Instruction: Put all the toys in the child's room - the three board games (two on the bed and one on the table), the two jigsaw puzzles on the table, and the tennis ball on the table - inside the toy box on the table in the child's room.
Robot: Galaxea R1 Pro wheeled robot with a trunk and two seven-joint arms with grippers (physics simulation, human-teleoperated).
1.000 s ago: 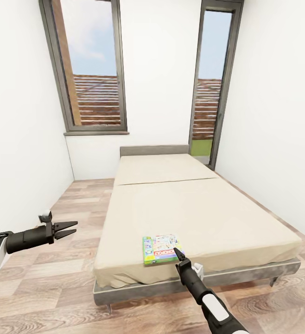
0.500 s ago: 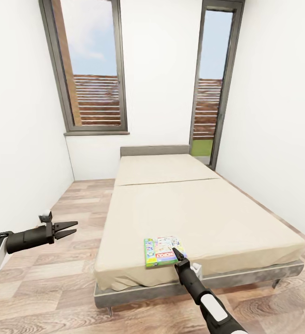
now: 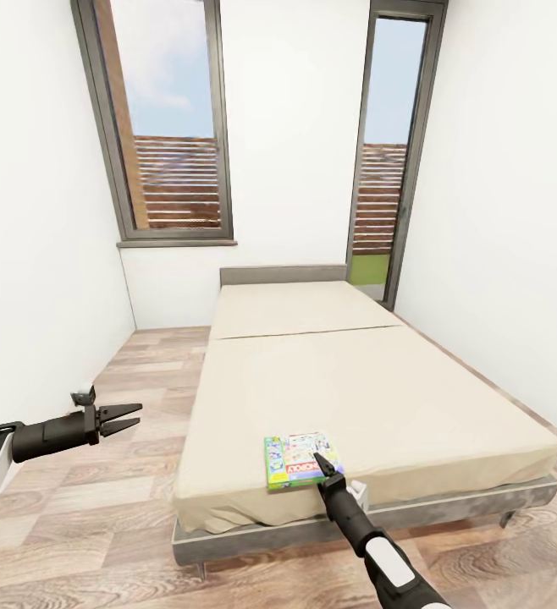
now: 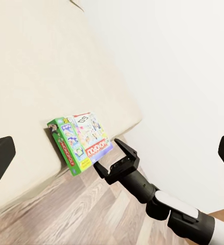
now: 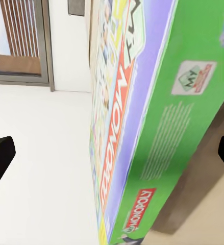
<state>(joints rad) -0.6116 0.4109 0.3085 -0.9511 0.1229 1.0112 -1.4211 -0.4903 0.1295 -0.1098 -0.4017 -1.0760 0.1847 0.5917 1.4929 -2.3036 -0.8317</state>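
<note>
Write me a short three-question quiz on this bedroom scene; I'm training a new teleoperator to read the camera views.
1. True or false: the Monopoly board game lies on the bed, near its foot edge.
2. Which gripper is at the game box? A) left gripper B) right gripper
3. Fill in: the left gripper hangs above the wooden ____, to the side of the bed.

Key:
1. True. The box lies flat on the beige mattress close to the near edge.
2. B. The right gripper's open jaws stand either side of the box's edge in the right wrist view.
3. floor.
</note>
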